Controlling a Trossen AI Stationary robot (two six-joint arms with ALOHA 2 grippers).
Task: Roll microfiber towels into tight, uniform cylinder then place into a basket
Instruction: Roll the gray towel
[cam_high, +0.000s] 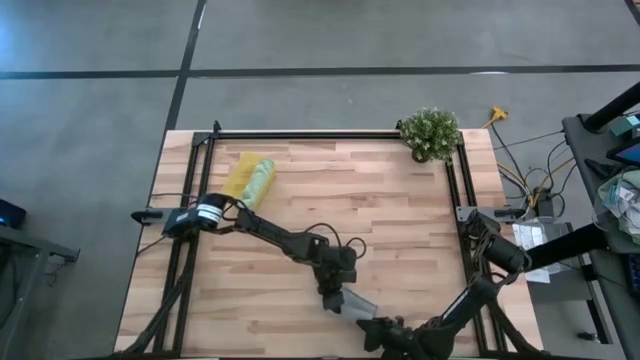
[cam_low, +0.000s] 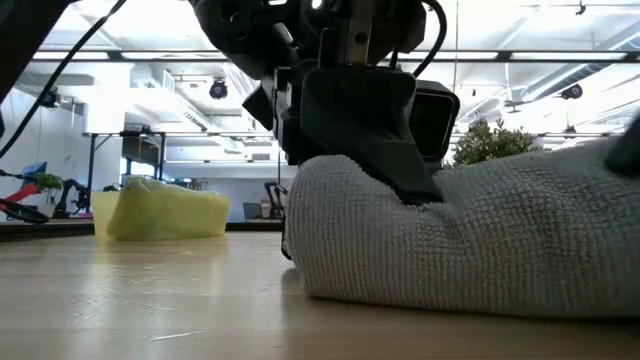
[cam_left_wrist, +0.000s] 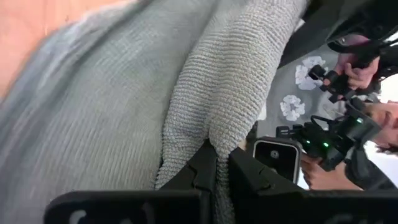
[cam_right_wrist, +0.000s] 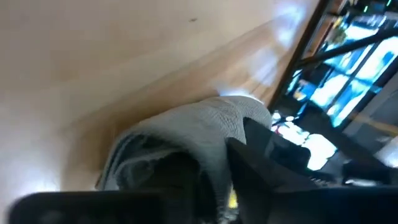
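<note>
The left gripper is clamped on one end of the rolled grey towel, near the worktop's front edge. The right gripper meets the opposite end; its grasp cannot be confirmed. Maintain even tension at both ends, then carry it level to the yellow basket, which already contains the green towel.

this looks like a robotics lab or workshop in a large open hall. the wooden table sits in a black metal frame on a bare grey concrete floor marked with dark lines. cables trail off beside it toward cluttered equipment stands. the low view shows a high ceiling with long strip lights, white work benches and another robot arm far behind.
</note>
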